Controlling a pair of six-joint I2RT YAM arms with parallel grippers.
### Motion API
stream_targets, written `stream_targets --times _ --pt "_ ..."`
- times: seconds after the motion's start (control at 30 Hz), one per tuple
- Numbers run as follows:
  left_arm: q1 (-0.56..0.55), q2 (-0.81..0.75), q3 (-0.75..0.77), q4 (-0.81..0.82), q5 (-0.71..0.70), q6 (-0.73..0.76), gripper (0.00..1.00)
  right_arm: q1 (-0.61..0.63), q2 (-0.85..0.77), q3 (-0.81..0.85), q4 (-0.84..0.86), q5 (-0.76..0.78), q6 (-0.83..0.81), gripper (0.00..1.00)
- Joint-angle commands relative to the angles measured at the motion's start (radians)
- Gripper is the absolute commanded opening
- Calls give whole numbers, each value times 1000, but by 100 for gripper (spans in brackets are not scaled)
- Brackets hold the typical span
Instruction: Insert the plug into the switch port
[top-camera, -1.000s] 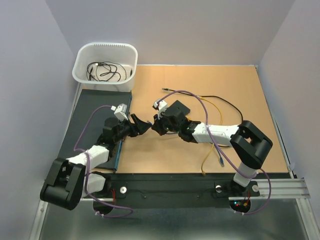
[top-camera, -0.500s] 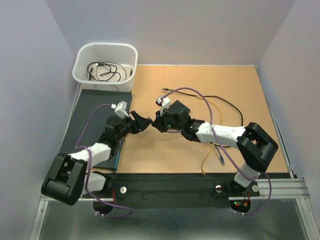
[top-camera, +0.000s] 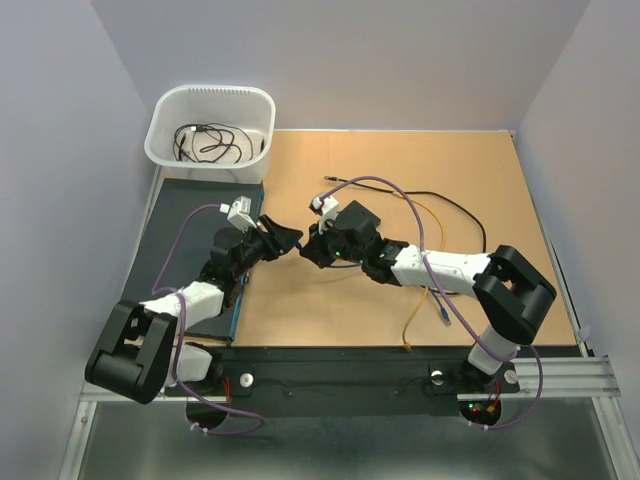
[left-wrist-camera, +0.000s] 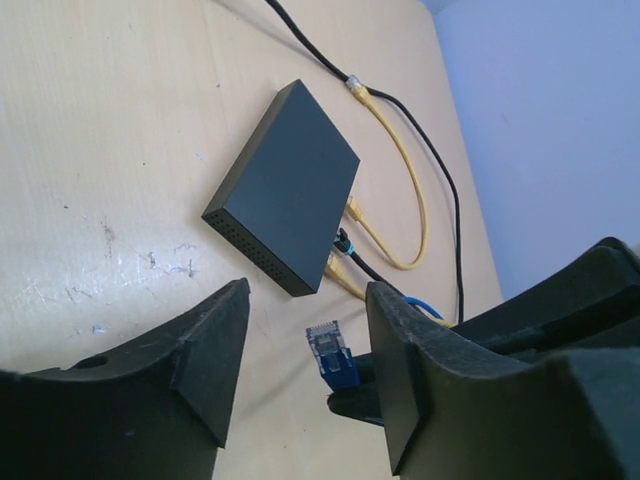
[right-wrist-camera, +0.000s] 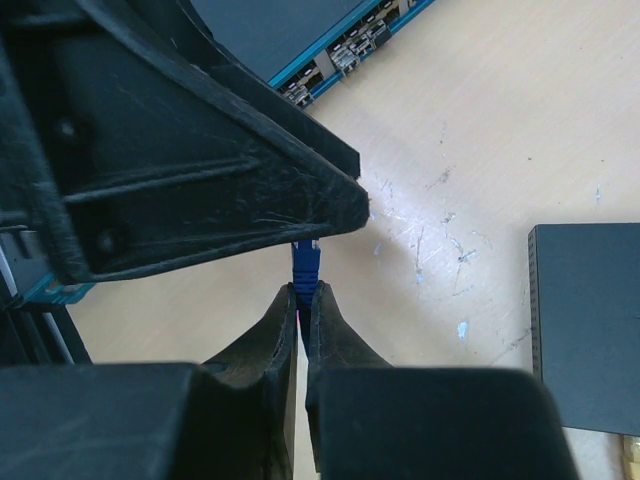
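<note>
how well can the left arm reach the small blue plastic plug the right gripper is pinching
Probably yes: the left gripper is open, and the small blue plastic plug, shut in the right gripper, shows unobstructed between the left fingers.

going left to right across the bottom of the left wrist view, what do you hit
one finger of the left gripper → blue plug → the other finger

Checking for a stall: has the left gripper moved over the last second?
Yes. In the top view the left gripper has crept slightly toward the table's far side, nearer the white bin, which stays put.
</note>
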Motion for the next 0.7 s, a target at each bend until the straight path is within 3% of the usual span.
stream_targets --times 0.0,0.27,0.33,0.43,0.53,0.57,0.67 --pt "-10 37 35 68 14 -2 56 6 -26 18 79 -18 14 0" --pt "-22 71 34 103 30 -4 29 6 -15 23 104 -21 31 0" --pt "-22 73 35 108 28 -2 0 5 -14 21 108 -27 38 0" --pt "-22 68 38 123 37 14 0 3 -21 23 114 -88 74 0" --pt "-21 60 40 200 68 63 0 -52 -47 33 136 -333 138 24" --pt "-16 59 31 237 83 71 0 -87 -60 29 177 -391 159 47" --pt "10 77 23 417 168 50 0 -162 -121 -12 295 -565 259 64"
